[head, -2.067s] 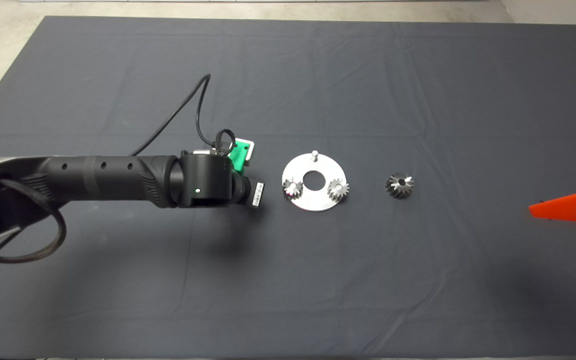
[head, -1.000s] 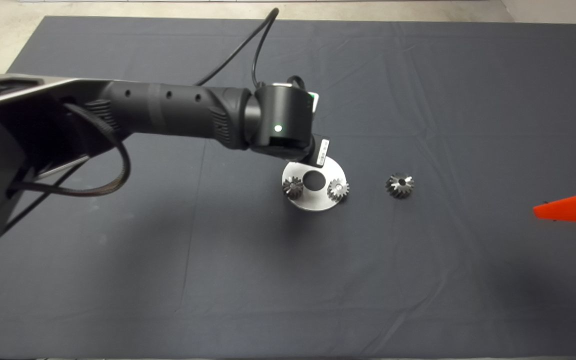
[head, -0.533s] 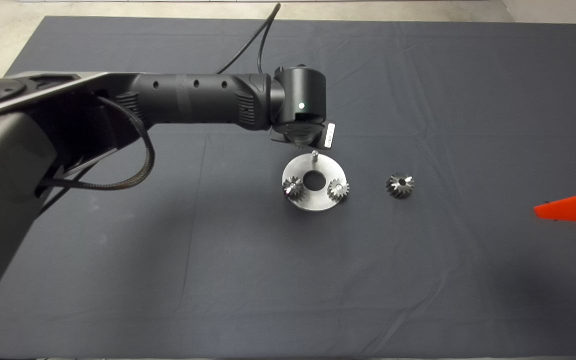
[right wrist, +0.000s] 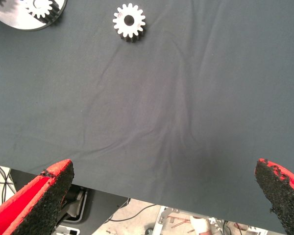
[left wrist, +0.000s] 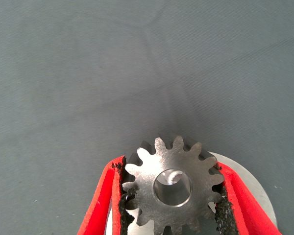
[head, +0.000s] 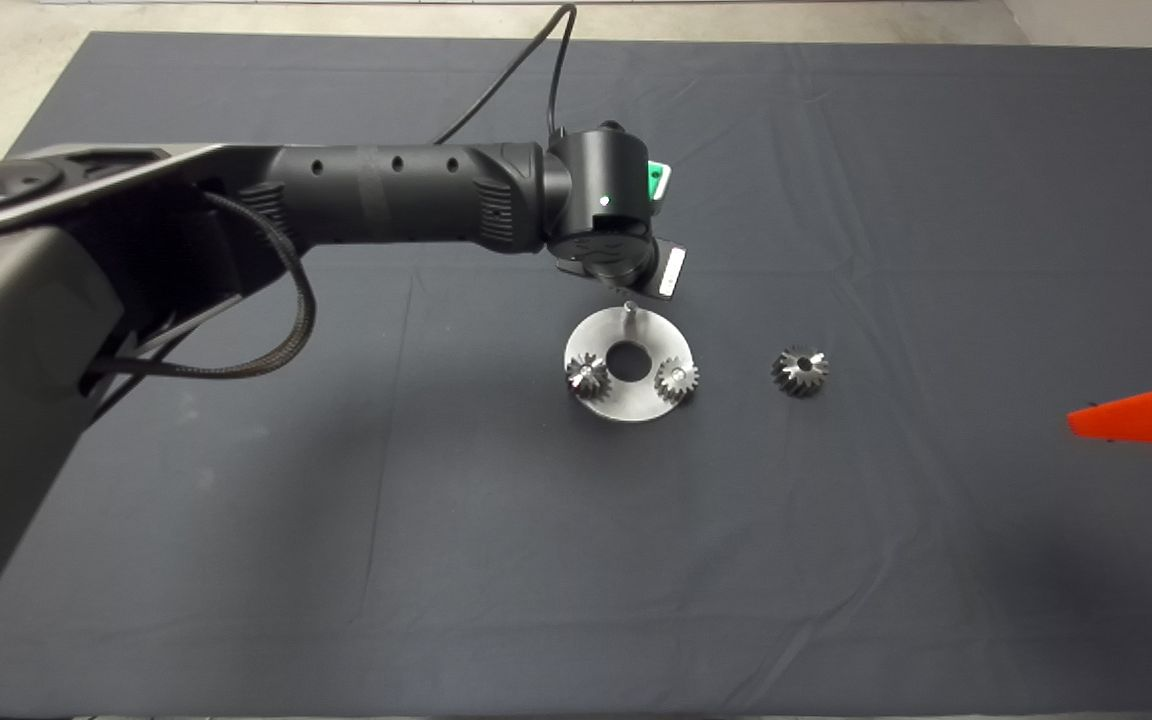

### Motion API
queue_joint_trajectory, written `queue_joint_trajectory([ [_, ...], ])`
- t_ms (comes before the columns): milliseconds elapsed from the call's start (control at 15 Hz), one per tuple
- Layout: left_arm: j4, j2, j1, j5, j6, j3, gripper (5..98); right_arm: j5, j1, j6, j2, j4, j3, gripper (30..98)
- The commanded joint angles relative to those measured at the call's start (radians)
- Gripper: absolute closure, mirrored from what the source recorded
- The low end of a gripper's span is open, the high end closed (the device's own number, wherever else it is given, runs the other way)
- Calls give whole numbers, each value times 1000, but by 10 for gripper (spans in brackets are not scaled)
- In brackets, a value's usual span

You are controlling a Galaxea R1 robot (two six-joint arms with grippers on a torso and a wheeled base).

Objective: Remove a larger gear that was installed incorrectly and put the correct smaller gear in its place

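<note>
While clamped: left claw [left wrist: 171, 196], smaller gear [left wrist: 172, 188]

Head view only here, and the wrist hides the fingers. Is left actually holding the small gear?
Observer: Yes. The left wrist view shows the smaller gear clamped between the pads of the left gripper.
Operator: Is it over the plate?
Observer: The plate shows directly behind the gear. Something shiny shows through the bore, but I cannot tell if it is the pin.
Operator: And right?
Observer: The right gripper is open wide and empty at the mat edge. The larger gear lies loose on the mat in its view.
</note>
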Motion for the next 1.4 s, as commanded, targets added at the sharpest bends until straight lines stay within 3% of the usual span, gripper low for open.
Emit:
queue_joint_trajectory([
  [0, -13, 5, -19, -17, 33, 4, 718, -39, 20, 8, 2, 30, 4, 308],
  [333, -63, 5, -18, -23, 67, 8, 719, -39, 20, 8, 0, 30, 4, 308],
  [467, -79, 5, -17, -24, 104, 8, 719, -39, 20, 8, 0, 30, 4, 308],
  [1133, -77, 5, -8, -28, 142, 1, 719, -39, 20, 8, -1, 30, 4, 308],
  [1200, -76, 5, -8, -34, 142, -6, 719, -39, 20, 8, -1, 30, 4, 308],
  [1333, -76, 6, -8, -68, 142, -30, 718, -39, 20, 8, -1, 30, 4, 308],
])
